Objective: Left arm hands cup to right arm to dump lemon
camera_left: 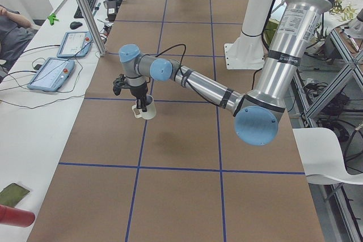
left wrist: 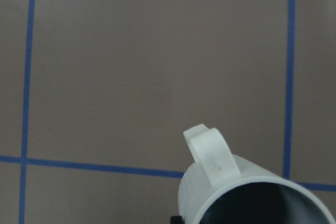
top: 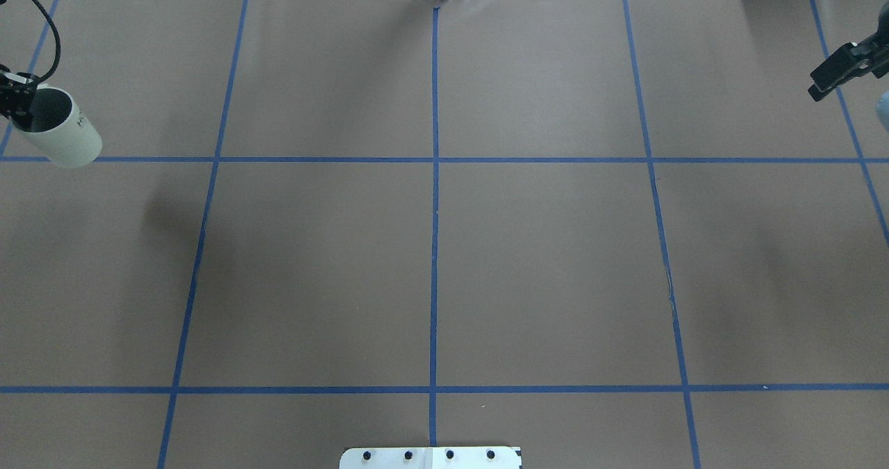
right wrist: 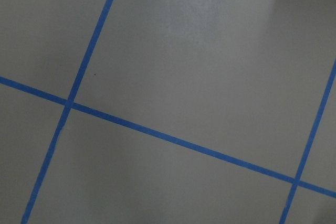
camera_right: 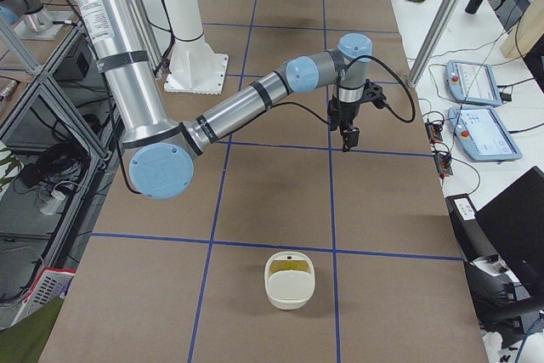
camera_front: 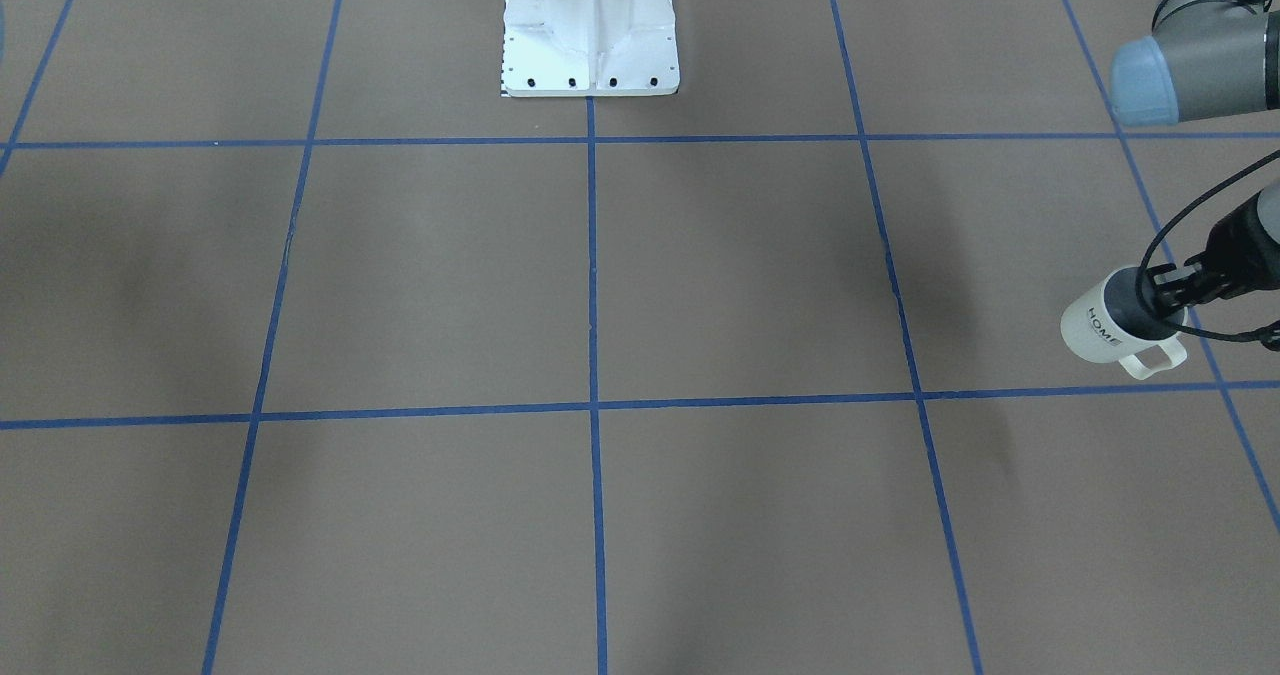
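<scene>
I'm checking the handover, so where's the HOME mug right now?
In the overhead view the cup is at the far left edge, held above the table by the left gripper at its rim.

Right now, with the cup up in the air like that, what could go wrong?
The cup hangs tilted off the table, pinched only at its rim by the jaws of the left arm, so it might slip or spill whatever is inside. The right arm is far across the table, so it is a long carry.
</scene>
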Available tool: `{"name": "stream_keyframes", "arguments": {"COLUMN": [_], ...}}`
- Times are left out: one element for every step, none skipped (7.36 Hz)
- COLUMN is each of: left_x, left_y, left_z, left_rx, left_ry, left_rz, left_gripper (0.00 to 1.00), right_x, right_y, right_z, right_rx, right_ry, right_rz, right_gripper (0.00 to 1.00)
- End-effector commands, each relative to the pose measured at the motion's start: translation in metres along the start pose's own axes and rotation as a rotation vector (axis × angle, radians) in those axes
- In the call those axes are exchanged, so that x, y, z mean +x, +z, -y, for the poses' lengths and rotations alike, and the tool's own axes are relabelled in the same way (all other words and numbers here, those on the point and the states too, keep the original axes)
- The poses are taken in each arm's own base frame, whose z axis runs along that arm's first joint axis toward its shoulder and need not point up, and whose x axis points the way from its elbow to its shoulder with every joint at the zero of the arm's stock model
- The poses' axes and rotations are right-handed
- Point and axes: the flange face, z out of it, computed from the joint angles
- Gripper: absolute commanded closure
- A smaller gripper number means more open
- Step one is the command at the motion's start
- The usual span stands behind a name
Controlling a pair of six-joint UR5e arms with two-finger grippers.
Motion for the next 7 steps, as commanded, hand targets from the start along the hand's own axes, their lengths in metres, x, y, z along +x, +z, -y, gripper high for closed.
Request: {"name": "stream_keyframes", "arguments": {"left_x": [-0.036,-0.031,-0.012,0.006,-0.001,-0.01,-0.012], "left_y": [0.037,0.062,0.074,0.088,0.093,0.098,0.095], "left_z": [-0.036,-0.053,-0.061,-0.069,-0.076,-0.082,-0.083], "left_rx": [-0.004,-0.009,-0.004,-0.022,-0.033,-0.043,-0.036], "left_ry": [-0.009,-0.008,-0.026,-0.008,-0.009,-0.013,-0.011], "left_rz": [-0.08,-0.091,-0.114,-0.114,-0.106,-0.096,-0.095], "left_gripper": [1.0,1.0,1.0,1.0,1.0,0.88,0.01], "right_x": [0.029,0.042,0.049,0.051,0.054,0.056,0.058], "right_y": [0.01,0.009,0.009,0.01,0.011,0.014,0.014], "right_z": [-0.032,-0.04,-0.045,-0.048,-0.054,-0.059,-0.062], "right_rx": [-0.031,-0.033,-0.037,-0.048,-0.049,-0.057,-0.057], "right_ry": [0.039,0.035,0.028,0.038,0.047,0.051,0.061], "right_rz": [0.013,0.01,0.008,0.011,0.022,0.021,0.022], "right_gripper": [0.0,0.0,0.0,0.0,0.0,0.0,0.0]}}
